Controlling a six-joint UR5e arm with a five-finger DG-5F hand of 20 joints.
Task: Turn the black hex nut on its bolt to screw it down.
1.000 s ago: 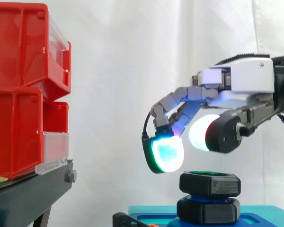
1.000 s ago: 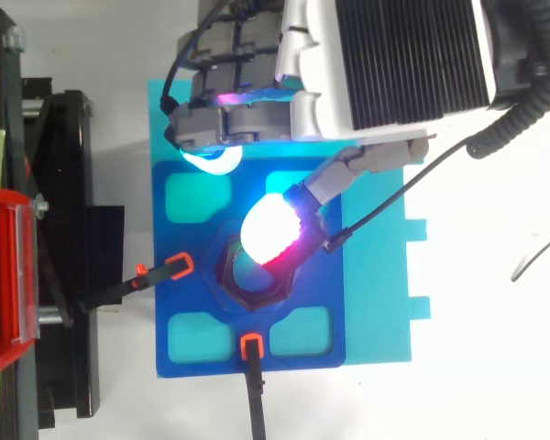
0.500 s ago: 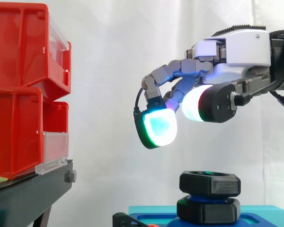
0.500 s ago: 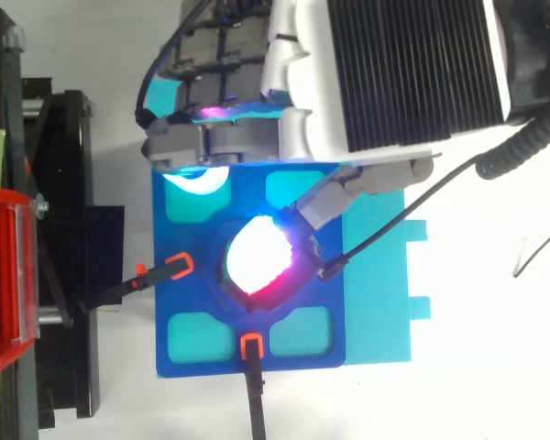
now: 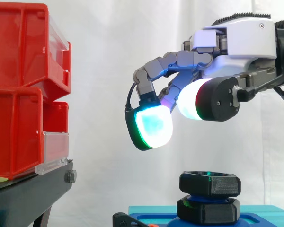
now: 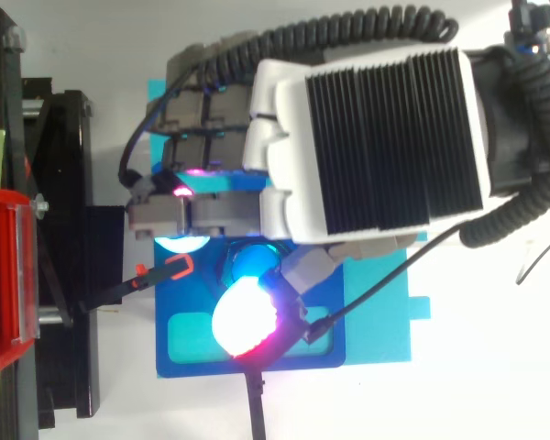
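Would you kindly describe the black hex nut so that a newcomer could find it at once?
Right of the red bins, at the bottom of the side view, lies a blue base. Two black hexagons stand stacked on it, beneath the hand; the nut is the upper one, with an open hole on top.

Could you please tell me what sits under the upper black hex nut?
Under the nut, a sliver of blue bolt shows, then a second black hex piece on the blue fixture. The thread inside both is covered.
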